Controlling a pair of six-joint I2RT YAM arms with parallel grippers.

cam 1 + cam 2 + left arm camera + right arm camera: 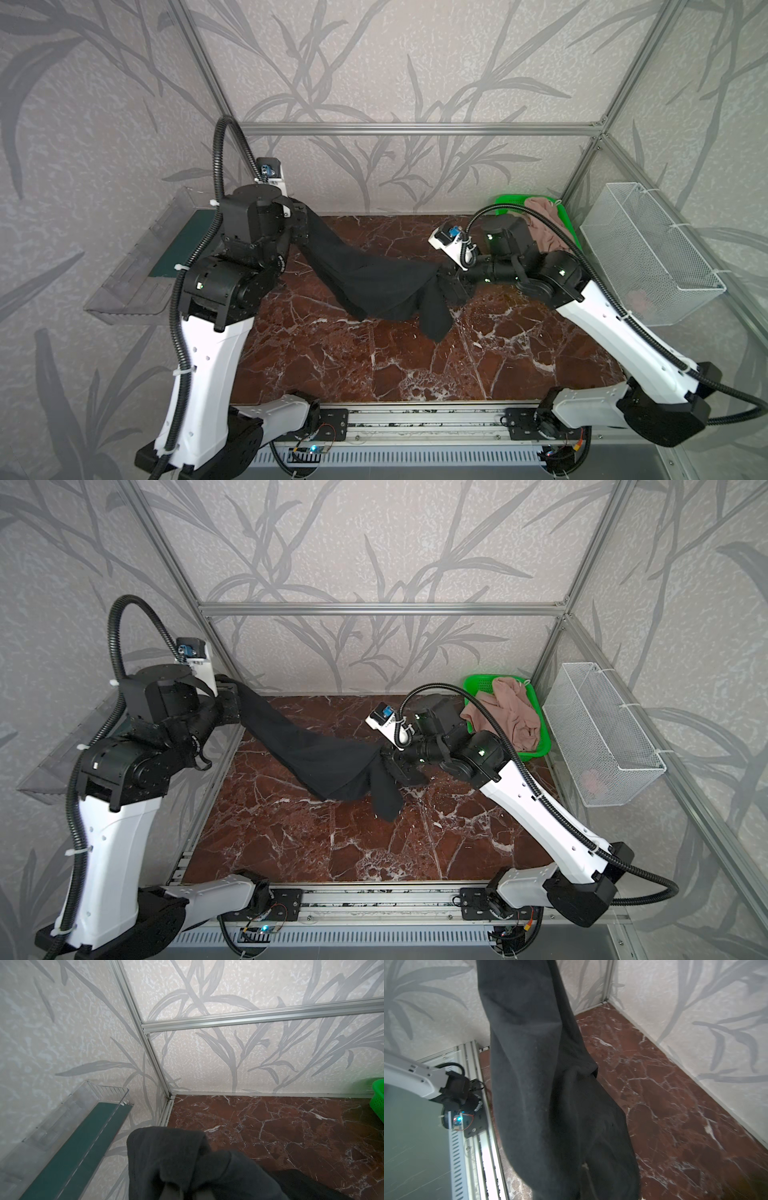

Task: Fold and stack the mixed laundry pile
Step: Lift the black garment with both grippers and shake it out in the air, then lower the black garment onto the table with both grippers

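A black T-shirt point(365, 278) point(328, 758) hangs stretched in the air between my two grippers, sagging over the middle of the marble table, and one loose end droops toward the tabletop. My left gripper point(300, 222) point(233, 696) is shut on its upper left end, raised near the back left corner. Lower down, at the centre right, my right gripper point(444, 277) point(385, 757) is shut on the other end. In both wrist views the black cloth point(187, 1167) point(550, 1088) covers the jaws. Dusty-pink shorts point(544, 228) point(513, 715) lie crumpled in the green basket.
The bright green basket point(508, 203) point(478, 685) point(377, 1095) stands in the back right corner. A white wire mesh basket point(648, 249) point(602, 733) hangs on the right wall. A clear plastic tray point(137, 270) point(62, 1118) sits off the table's left edge. Aluminium frame posts bound the marble tabletop point(374, 365).
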